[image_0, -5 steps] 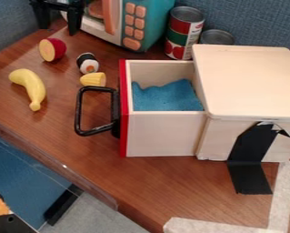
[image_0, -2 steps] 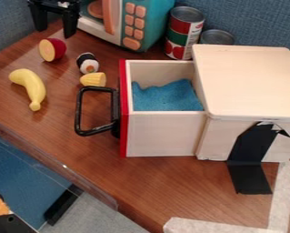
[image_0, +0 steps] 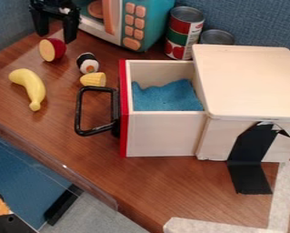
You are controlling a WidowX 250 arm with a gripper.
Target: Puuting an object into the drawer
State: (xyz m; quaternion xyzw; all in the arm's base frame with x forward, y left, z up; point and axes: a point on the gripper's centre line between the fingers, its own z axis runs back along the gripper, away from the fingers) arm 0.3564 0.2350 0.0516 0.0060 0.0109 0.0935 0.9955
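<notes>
- Tool (image_0: 55, 25) at eleven o'clock in the view, its two fingers (image_0: 40, 22) set wide apart, no thing held between them.
- Which object is meant, the task leaves unsaid; the loose food pieces on the worktop (image_0: 159, 179) are the candidates. The red-skinned fruit half (image_0: 52, 49) sits nearest, just beside the tool toward six o'clock; my guess would be that one, unconfirmed.
- Others: a sushi roll (image_0: 87, 63) at eleven, a corn piece (image_0: 93, 80) between ten and eleven, a banana (image_0: 28, 87) near ten. All lie outside the drawer (image_0: 165, 132), which is pulled out with blue cloth (image_0: 165, 96) inside.
- Main risk, I judge: a grasp off-centre. The fruit's rounded side could squirt away, or a fingertip landing on top could tip it.
- Reaching for the sushi roll instead might nudge the corn piece, as the two lie close together.
- On the carry, flying low could catch the black handle (image_0: 80, 111) at nine o'clock of the drawer, or strike the red front (image_0: 123, 109), shoving the drawer inward.
- Releasing early would drop the piece outside that front; releasing too far toward three o'clock could land it on the cabinet lid (image_0: 247, 82).
</notes>
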